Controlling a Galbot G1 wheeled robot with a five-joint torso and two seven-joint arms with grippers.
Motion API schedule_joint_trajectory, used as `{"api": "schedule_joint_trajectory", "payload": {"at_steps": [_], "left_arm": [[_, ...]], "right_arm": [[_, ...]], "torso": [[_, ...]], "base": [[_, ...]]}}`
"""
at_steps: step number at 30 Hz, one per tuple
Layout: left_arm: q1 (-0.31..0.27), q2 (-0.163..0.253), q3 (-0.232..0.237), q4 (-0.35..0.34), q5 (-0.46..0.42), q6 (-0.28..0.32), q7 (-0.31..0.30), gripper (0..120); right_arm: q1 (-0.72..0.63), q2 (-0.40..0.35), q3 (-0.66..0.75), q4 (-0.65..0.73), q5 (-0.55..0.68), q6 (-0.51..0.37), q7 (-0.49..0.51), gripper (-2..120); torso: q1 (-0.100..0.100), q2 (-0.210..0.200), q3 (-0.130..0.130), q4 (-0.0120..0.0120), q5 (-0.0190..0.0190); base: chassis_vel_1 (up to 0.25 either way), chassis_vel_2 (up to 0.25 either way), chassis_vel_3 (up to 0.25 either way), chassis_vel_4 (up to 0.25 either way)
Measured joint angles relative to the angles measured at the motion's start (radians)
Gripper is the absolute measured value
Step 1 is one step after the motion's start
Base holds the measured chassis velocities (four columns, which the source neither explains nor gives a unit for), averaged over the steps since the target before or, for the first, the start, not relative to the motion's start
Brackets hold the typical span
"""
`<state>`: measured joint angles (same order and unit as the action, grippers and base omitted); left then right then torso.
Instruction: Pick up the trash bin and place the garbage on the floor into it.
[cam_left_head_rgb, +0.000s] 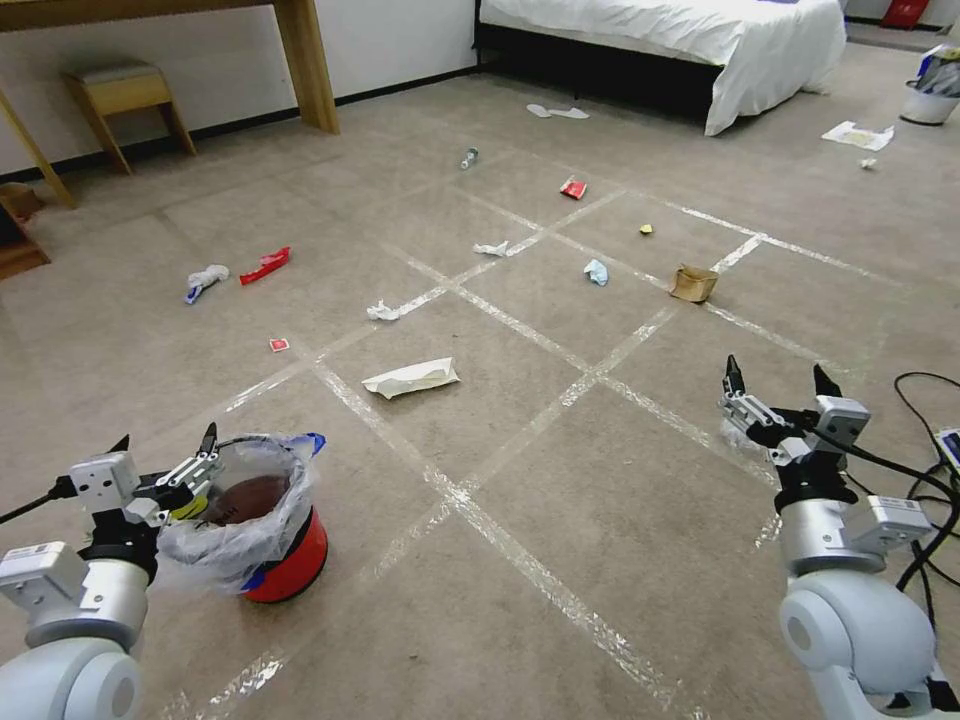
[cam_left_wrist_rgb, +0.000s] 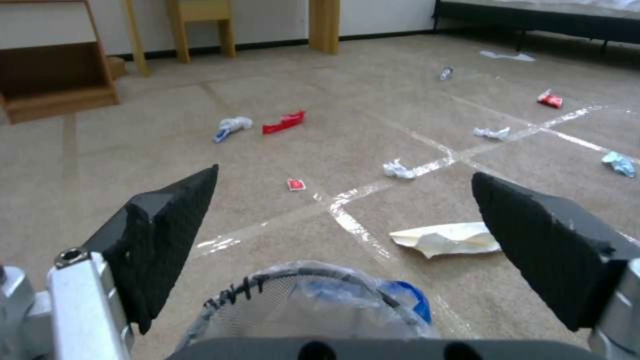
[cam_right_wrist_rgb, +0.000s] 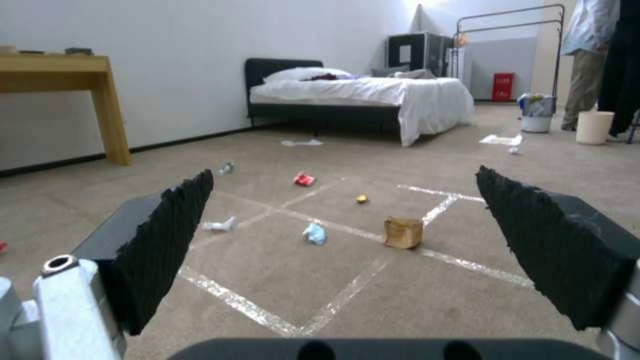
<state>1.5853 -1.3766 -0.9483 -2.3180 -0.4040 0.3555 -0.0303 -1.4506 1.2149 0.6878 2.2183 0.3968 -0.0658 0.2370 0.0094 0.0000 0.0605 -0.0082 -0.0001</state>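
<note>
As I line up, floor (cam_left_head_rgb: 620, 520): litter scattered across the grid.
Trash bin (cam_left_head_rgb: 262, 520): on carpet, near-left.
Left claw (cam_left_head_rgb: 165, 462): spread wide at its rim; I'd pinch rim squarely.
Right claw (cam_left_head_rgb: 782, 385): gaping, empty, hovering.

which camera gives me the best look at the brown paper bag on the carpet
The right wrist view: the brown paper bag stands fairly close and unblocked between that gripper's open fingers, on a tape line. The head view shows the bag smaller, from above, ahead of the right gripper. The left wrist view looks toward other litter.
</note>
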Motion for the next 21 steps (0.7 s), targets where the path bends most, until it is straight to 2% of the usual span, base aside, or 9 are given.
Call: {"api": "schedule_joint_trajectory", "payload": {"at_steps": [11,18,20,21], "left_arm": [[-0.001,0.014,-0.004,0.002,-0.01,0.018,-0.025,100],[0.016,0.073,-0.022,0.016,-0.092,0.1,-0.055,100],[0.016,0.133,-0.019,0.05,-0.174,0.181,-0.106,100],[0.016,0.133,-0.019,0.05,-0.174,0.181,-0.106,100]], "right_arm": [[-0.002,0.006,0.007,0.01,0.007,0.003,0.001,100],[0.019,0.002,-0.01,-0.007,0.016,-0.005,0.005,100],[0.03,0.002,-0.015,-0.021,0.018,-0.007,0.007,100],[0.03,0.002,-0.015,-0.021,0.018,-0.007,0.007,100]], "torso": [[0.0,0.0,0.0,0.0,0.0],[0.0,0.0,0.0,0.0001,0.0],[0.0,0.0,0.0,0.0001,0.0],[0.0,0.0,0.0,0.0001,0.0]], "base": [[0.0,0.0,0.0,0.0],[0.0,0.0,0.0,0.0],[0.0,0.0,0.0,0.0],[0.0,0.0,0.0,0.0]]}}
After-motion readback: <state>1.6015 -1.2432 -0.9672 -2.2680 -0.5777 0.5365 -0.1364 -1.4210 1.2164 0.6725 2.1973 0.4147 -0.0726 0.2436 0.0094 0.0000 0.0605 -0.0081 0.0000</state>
